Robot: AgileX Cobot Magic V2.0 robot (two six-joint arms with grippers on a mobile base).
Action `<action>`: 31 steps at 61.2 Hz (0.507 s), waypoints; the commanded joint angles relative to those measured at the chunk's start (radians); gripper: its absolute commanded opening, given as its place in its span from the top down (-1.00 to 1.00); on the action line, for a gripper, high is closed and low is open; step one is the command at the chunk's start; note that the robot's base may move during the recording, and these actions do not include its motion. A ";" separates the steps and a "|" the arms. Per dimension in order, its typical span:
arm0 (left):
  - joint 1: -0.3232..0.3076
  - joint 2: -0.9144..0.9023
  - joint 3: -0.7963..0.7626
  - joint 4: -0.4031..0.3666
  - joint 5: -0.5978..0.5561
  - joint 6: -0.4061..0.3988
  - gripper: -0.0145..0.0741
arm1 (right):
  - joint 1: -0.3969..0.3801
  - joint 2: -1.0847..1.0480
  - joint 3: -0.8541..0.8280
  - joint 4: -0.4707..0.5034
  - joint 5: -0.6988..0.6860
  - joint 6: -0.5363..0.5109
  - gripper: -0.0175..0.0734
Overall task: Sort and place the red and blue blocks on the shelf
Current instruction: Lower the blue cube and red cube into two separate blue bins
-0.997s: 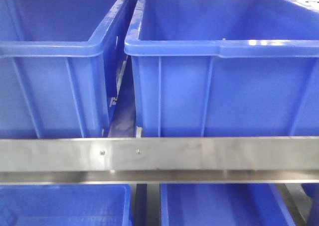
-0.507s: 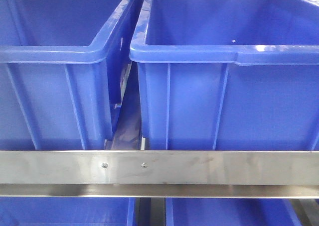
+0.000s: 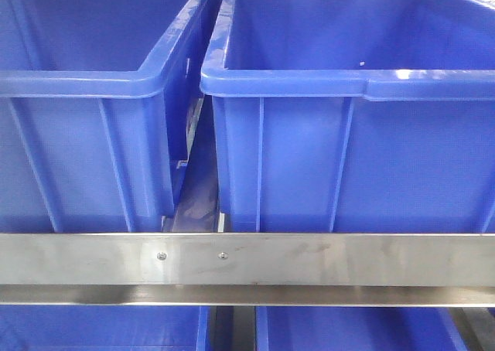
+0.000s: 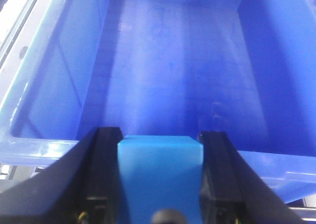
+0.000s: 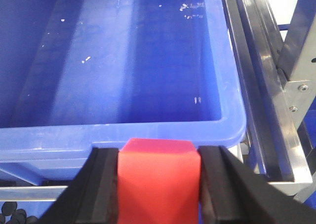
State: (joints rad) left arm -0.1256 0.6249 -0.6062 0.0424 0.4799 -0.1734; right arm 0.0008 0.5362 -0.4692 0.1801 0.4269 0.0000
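Observation:
In the left wrist view my left gripper (image 4: 160, 150) is shut on the blue block (image 4: 160, 174), held just in front of the near rim of a big blue bin (image 4: 44, 150). In the right wrist view my right gripper (image 5: 159, 165) is shut on the red block (image 5: 158, 184), level with the near rim of another blue bin (image 5: 148, 130). The shelf's brushed steel front rail (image 3: 325, 258) with two small screws crosses the front view below the left bin (image 3: 77, 84) and the right bin (image 3: 348, 80). Neither gripper nor block shows in the front view.
Both bins show bare floors. More blue bins (image 3: 100, 328) sit on the level below the rail. A steel upright and side rails (image 5: 291, 86) of the rack run along the right side of the right bin. A narrow gap (image 3: 197, 181) separates the two upper bins.
The front view shifted over the last second: the bins and rail slid lower in the frame and look closer. Since half a second ago it has hardly moved.

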 commanded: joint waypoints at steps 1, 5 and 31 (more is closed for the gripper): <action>-0.004 0.000 -0.029 0.000 -0.079 -0.009 0.37 | -0.004 0.002 -0.030 0.005 -0.076 -0.008 0.49; -0.004 0.000 -0.029 0.000 -0.079 -0.009 0.37 | -0.004 0.002 -0.030 0.005 -0.076 -0.008 0.49; -0.004 0.000 -0.029 0.000 -0.079 -0.009 0.37 | -0.004 0.002 -0.030 0.005 -0.076 -0.008 0.49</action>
State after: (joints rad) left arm -0.1256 0.6249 -0.6062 0.0424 0.4799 -0.1734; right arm 0.0008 0.5362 -0.4692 0.1801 0.4269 0.0000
